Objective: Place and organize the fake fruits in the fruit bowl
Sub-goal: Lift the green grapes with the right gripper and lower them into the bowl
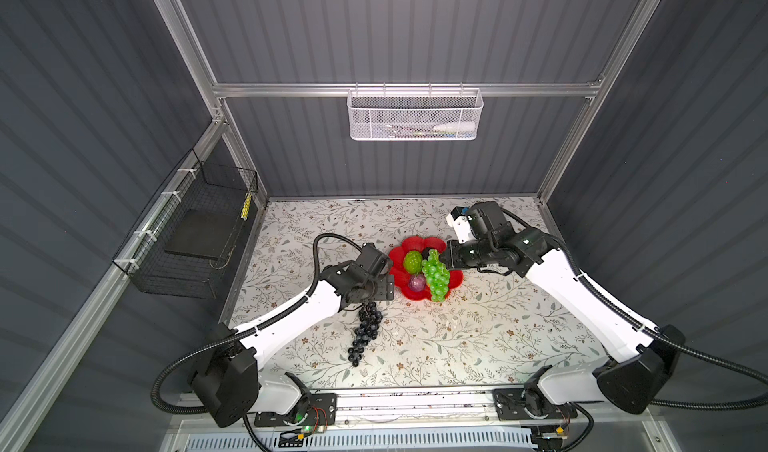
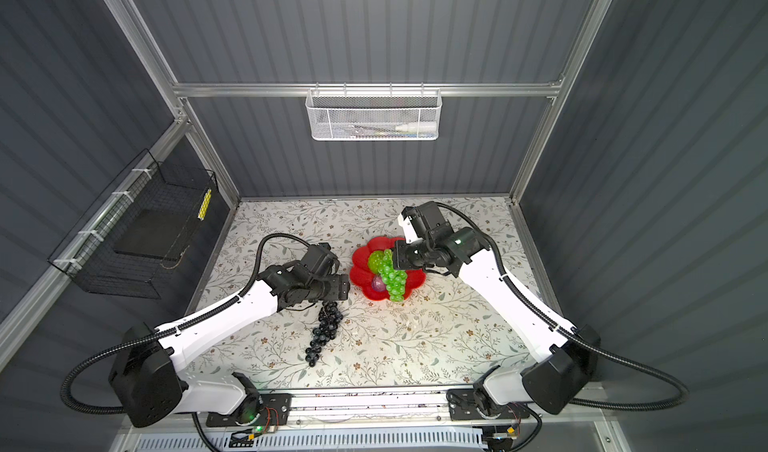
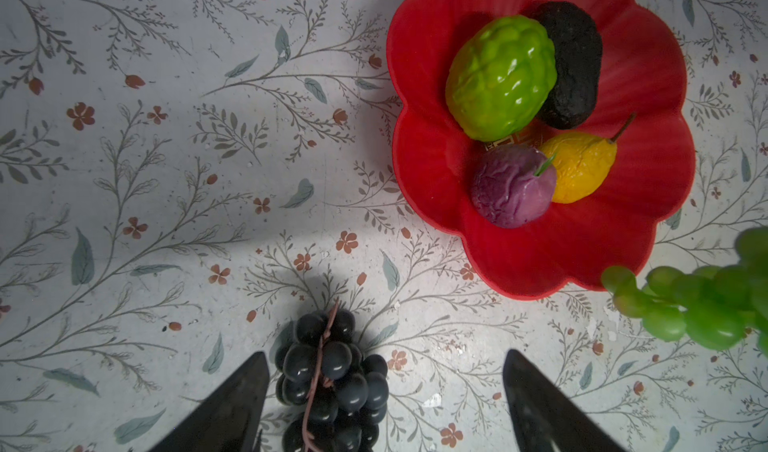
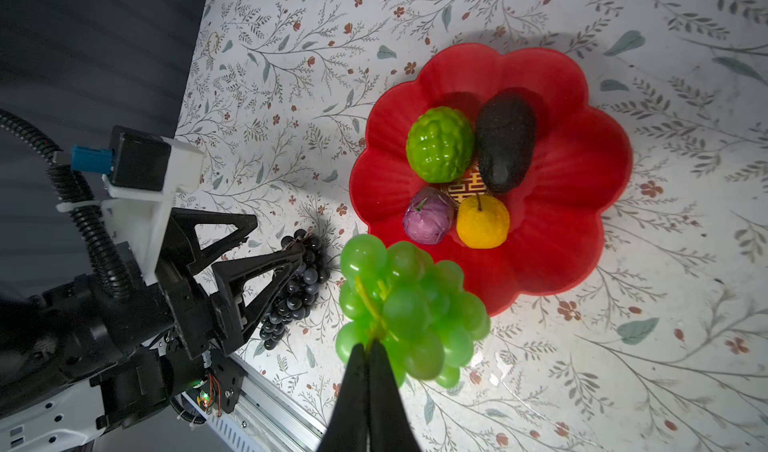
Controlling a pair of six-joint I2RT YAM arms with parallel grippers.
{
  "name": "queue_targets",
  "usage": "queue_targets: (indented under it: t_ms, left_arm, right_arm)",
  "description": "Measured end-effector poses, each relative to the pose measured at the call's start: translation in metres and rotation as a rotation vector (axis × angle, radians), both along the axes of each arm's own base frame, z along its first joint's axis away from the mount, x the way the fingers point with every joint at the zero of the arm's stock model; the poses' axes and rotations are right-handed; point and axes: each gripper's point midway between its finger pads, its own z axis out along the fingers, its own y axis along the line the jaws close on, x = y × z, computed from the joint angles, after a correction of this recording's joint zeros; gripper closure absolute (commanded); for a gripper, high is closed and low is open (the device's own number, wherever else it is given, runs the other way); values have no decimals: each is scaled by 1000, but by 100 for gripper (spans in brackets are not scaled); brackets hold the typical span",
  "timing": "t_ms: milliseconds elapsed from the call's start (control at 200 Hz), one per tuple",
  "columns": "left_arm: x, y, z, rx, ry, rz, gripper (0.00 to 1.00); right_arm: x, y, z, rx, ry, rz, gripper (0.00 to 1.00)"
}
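Note:
The red flower-shaped fruit bowl [image 1: 455,277] [image 4: 582,238] holds a bumpy lime-green fruit [image 4: 440,144], a black avocado [image 4: 505,147], a purple ball [image 4: 428,221] and a yellow ball [image 4: 482,221]. My right gripper [image 4: 369,346] is shut on the stem of the green grape bunch [image 4: 407,304] [image 1: 436,277], which hangs over the bowl's near rim. The dark purple grape bunch [image 1: 365,333] [image 3: 328,379] lies on the table left of the bowl. My left gripper [image 3: 385,353] is open over its stem end, with the bunch close to one finger.
A white mesh basket [image 1: 413,115] hangs on the back rail. A black wire basket [image 1: 191,238] hangs on the left wall. The arms' base rail [image 1: 415,400] runs along the front of the floral table [image 1: 478,346].

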Motion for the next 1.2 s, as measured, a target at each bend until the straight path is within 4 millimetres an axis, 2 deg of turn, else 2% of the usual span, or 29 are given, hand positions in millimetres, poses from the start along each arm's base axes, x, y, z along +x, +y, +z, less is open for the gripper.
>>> queue_targets:
  t_ms: [245,490,645,825,991,1201]
  left_arm:
    - [1,3,12,-17,-35,8,11]
    - [0,4,10,-11,-30,9,11]
    - [-1,5,8,-10,-25,12,11]
    - [-1,5,8,-11,-26,13,11]
    - [-1,5,8,-13,-25,16,11]
    - [-1,5,7,-13,-23,19,11]
  right_arm:
    - [4,18,-5,50,17,21,100]
    - [8,23,-9,80,13,9,100]
    - [7,23,-20,79,29,6,100]
    - [5,18,-39,62,59,-1,100]
    - [6,2,-59,58,96,-33,100]
    - [8,-11,-64,80,100,-42,100]
